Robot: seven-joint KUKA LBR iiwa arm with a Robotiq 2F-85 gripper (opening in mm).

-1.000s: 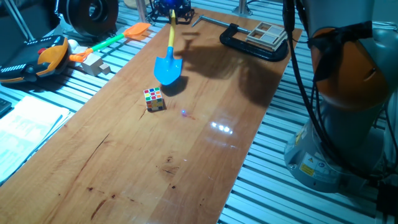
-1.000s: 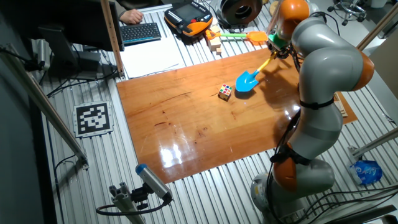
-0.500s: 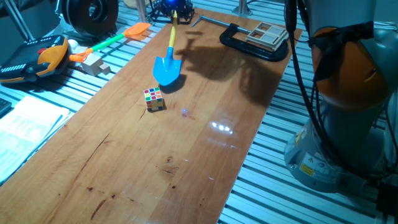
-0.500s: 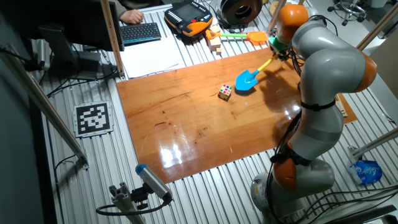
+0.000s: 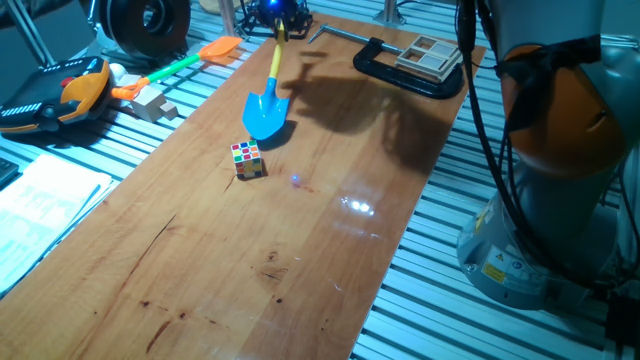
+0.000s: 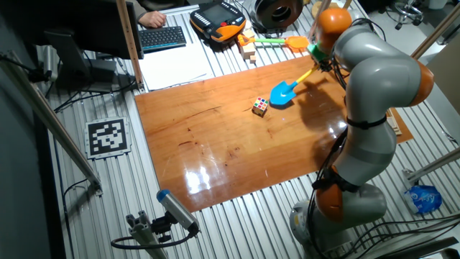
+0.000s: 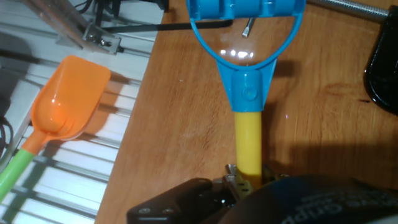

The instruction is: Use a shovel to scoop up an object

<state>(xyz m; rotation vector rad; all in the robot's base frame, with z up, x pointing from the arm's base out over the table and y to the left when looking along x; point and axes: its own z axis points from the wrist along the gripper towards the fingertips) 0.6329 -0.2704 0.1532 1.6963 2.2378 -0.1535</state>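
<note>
On the wooden table (image 5: 330,250), the claw (image 7: 245,177) is clamped on the yellow stick of the shovel (image 5: 267,108). Its blue blade points at the little cube (image 5: 247,159), which sits just past the blade tip, close but apart.

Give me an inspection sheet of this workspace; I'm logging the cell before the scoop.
Surface: wooden table, glare patch, faint scratches.
Job's things: shovel, blade down just behind the cube; whether they touch is unclear.
Clutter: orange shovel and wooden blocks off the board; black clamp on the far end.
Pincer: pincer on the yellow shaft; fingers mostly hidden.
Cables: black cables hang along the arm.
Surroundings: pendant, keyboard, papers, marker tag.
</note>
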